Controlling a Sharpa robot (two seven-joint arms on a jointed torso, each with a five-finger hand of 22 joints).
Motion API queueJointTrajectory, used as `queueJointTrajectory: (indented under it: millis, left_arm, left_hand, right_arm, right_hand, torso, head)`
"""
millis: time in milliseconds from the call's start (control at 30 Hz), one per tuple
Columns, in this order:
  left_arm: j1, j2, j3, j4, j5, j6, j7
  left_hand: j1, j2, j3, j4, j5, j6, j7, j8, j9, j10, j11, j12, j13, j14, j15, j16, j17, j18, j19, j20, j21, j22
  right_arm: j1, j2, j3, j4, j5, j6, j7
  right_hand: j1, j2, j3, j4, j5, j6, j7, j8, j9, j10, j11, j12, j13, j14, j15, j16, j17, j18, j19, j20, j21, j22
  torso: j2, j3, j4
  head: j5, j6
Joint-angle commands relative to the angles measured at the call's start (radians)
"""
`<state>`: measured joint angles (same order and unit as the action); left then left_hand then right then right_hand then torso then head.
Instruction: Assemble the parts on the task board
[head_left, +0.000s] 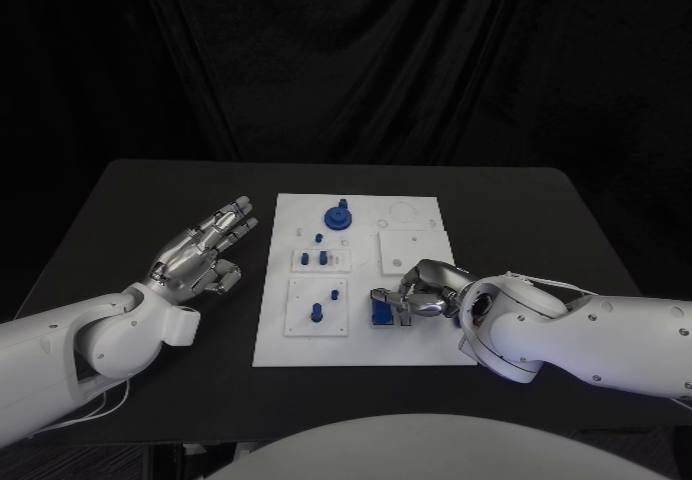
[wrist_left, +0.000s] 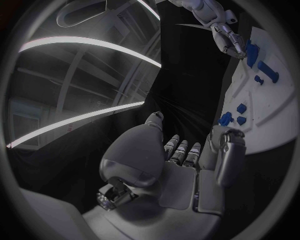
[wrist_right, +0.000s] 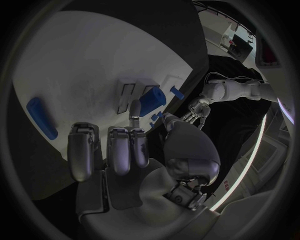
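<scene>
A black table (head_left: 173, 190) carries a white task board (head_left: 418, 350) at its middle. To the left of the board, well clear of its left edge, the left hand (head_left: 199, 258) hovers with its fingers stretched out flat and apart, pointing toward the table's far edge; it holds nothing.

On the board's left half sit two raised white blocks with small blue parts (head_left: 320, 260) standing in them, one block nearer the near edge (head_left: 320, 305). At the far edge a round blue knob (head_left: 338, 217) stands upright.

Near the board's near right corner, the right hand (head_left: 418, 295) curls over a small blue part (head_left: 382, 311). The fingers appear to pinch it, though the contact is partly hidden. The part looks laid on its side, its long axis roughly horizontal, but this is hard to confirm.

These parts look like light, rigid, smooth plastic, so they may slip. A firm pinch across the flat sides seems best.
</scene>
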<state>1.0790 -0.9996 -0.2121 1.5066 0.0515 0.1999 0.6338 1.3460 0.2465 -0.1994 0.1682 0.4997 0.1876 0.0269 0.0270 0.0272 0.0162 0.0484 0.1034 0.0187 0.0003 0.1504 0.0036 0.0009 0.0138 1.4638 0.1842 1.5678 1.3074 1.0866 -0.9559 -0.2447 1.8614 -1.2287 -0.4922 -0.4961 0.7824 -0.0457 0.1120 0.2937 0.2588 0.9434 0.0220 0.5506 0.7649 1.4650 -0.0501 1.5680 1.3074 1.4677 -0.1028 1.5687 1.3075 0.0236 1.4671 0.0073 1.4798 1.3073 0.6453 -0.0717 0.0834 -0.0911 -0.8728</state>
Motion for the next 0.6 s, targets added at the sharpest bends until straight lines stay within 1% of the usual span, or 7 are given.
queueJointTrajectory:
  millis: [33,100,233,367,433,533,600]
  left_arm:
    - [-0.002,0.002,0.001,0.001,0.003,0.014,0.003]
    - [-0.002,0.001,0.001,0.001,0.003,0.015,0.002]
    - [-0.003,0.000,0.001,0.001,0.003,0.016,0.001]
    - [-0.004,-0.001,0.001,0.002,0.003,0.016,0.000]
    - [-0.005,-0.002,0.001,0.002,0.003,0.016,0.000]
    - [-0.005,-0.002,0.001,0.002,0.003,0.015,0.000]
    - [-0.005,-0.003,0.001,0.003,0.003,0.014,-0.001]
  left_hand:
    - [0.001,0.006,0.001,-0.006,0.006,-0.004,0.000,0.004,0.001,-0.003,-0.006,0.004,0.001,0.000,0.004,-0.004,-0.001,-0.014,0.107,0.006,0.003,0.263]
    - [0.001,0.006,0.001,-0.006,0.006,-0.004,0.000,0.004,0.001,-0.003,-0.006,0.004,0.001,0.000,0.004,-0.004,-0.001,-0.014,0.107,0.006,0.003,0.263]
    - [0.001,0.006,0.001,-0.007,0.006,-0.004,0.001,0.004,0.001,-0.003,-0.007,0.004,0.001,0.000,0.004,-0.004,-0.001,-0.014,0.107,0.006,0.003,0.263]
    - [0.001,0.006,0.001,-0.007,0.006,-0.004,0.001,0.004,0.001,-0.003,-0.007,0.004,0.001,0.000,0.004,-0.004,-0.001,-0.014,0.107,0.006,0.003,0.263]
    - [0.001,0.006,0.001,-0.007,0.006,-0.004,0.001,0.004,0.001,-0.003,-0.007,0.004,0.001,0.000,0.004,-0.004,-0.001,-0.014,0.107,0.006,0.003,0.263]
    - [0.001,0.006,0.001,-0.008,0.006,-0.003,0.001,0.004,0.001,-0.003,-0.007,0.004,0.001,0.000,0.004,-0.004,-0.001,-0.014,0.107,0.007,0.003,0.263]
    - [0.001,0.006,0.001,-0.008,0.006,-0.003,0.001,0.004,0.001,-0.003,-0.007,0.004,0.001,0.000,0.004,-0.004,-0.001,-0.014,0.107,0.007,0.003,0.263]
  right_arm:
    - [-0.002,-0.006,0.000,0.005,-0.010,-0.025,0.020]
    - [-0.002,-0.013,0.000,0.009,-0.010,-0.033,0.034]
    - [-0.002,-0.027,0.000,0.021,-0.016,-0.030,0.049]
    - [-0.003,-0.041,-0.001,0.035,-0.019,-0.012,0.053]
    - [-0.005,-0.051,-0.001,0.045,-0.021,-0.004,0.054]
    - [-0.007,-0.061,-0.002,0.056,-0.021,0.008,0.052]
    - [-0.008,-0.065,-0.002,0.060,-0.022,0.017,0.050]
  right_hand:
    - [-0.004,0.005,-0.010,-0.001,0.001,0.004,0.002,-0.005,0.002,0.106,0.006,0.003,0.263,0.100,0.002,-0.003,0.249,0.005,0.056,0.003,-0.003,0.226]
    - [0.039,0.007,-0.021,-0.003,0.057,0.005,0.000,-0.006,0.007,0.106,0.005,0.003,0.263,0.101,0.000,-0.002,0.251,0.004,0.057,0.002,-0.002,0.227]
    - [0.151,-0.012,-0.028,-0.028,0.139,0.004,-0.003,-0.007,0.015,0.106,0.003,0.003,0.263,0.101,-0.001,-0.001,0.255,0.003,0.059,0.000,0.002,0.228]
    - [0.192,-0.023,-0.038,-0.030,0.144,0.007,-0.004,0.000,0.026,0.106,0.001,0.003,0.263,0.101,-0.003,-0.001,0.254,0.003,0.060,0.000,0.003,0.229]
    - [0.212,-0.027,-0.047,-0.029,0.139,0.010,-0.006,0.011,0.040,0.106,0.000,0.003,0.263,0.101,-0.004,-0.001,0.254,0.003,0.060,-0.001,0.003,0.229]
    - [0.230,-0.029,-0.071,-0.015,0.108,0.013,-0.012,0.046,0.080,0.106,-0.005,0.003,0.263,0.102,-0.008,0.000,0.256,0.002,0.060,-0.004,0.004,0.229]
    - [0.240,-0.027,-0.084,-0.009,0.102,0.007,-0.016,0.064,0.105,0.106,-0.008,0.003,0.263,0.102,-0.010,-0.001,0.256,0.002,0.061,-0.007,0.005,0.229]
  torso:
    - [0.000,-0.0001,0.0003]
    - [0.000,-0.0003,0.0007]
    - [0.000,0.0001,0.0002]
    - [-0.001,0.0000,0.0002]
    - [-0.001,-0.0001,-0.0002]
    - [-0.001,0.0000,-0.0008]
    - [0.000,0.0003,-0.0009]
  head:
    - [0.001,0.000]
    - [0.002,0.000]
    - [0.003,0.000]
    - [0.003,0.000]
    - [0.004,0.000]
    - [0.006,0.000]
    - [0.006,0.000]
